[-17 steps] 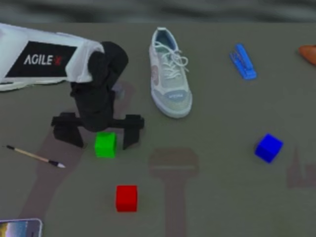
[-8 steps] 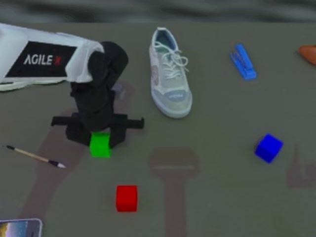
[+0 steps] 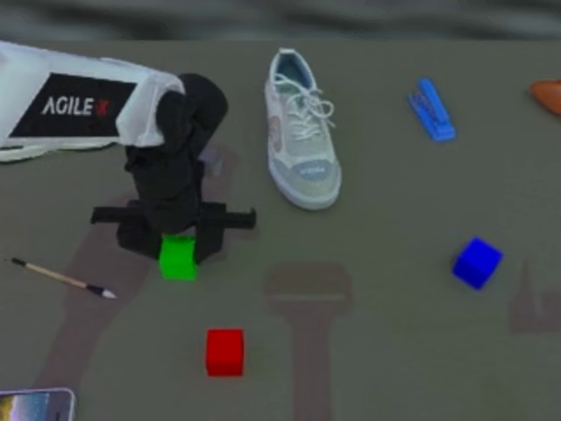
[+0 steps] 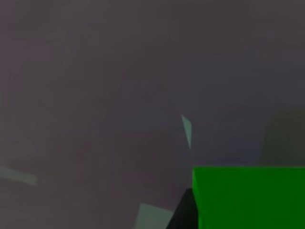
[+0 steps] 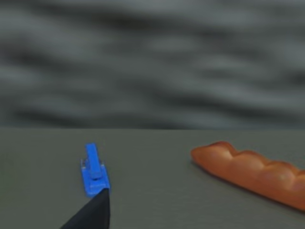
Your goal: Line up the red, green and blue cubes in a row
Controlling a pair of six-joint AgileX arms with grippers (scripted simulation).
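My left gripper [image 3: 178, 244] is shut on the green cube [image 3: 178, 258] at the table's left centre, with a black finger pressed against each side. In the left wrist view the green cube [image 4: 248, 198] fills the lower corner, and one dark fingertip [image 4: 183, 214] lies against its edge. The red cube [image 3: 224, 352] sits on the table below and slightly right of the green one. The blue cube [image 3: 477, 262] lies far to the right, turned at an angle. My right arm is outside the top view. Only one dark fingertip [image 5: 95, 212] of it shows in the right wrist view, holding nothing.
A white sneaker [image 3: 301, 127] lies right of my left arm at the back. A blue stapler [image 3: 431, 109] and an orange bread loaf [image 3: 548, 95] are at the back right. A thin brush [image 3: 61, 278] and a phone [image 3: 35, 405] sit at the left.
My left gripper's fingers have come together onto the green cube, which shifted slightly to the left. Since half a second ago nothing has moved.
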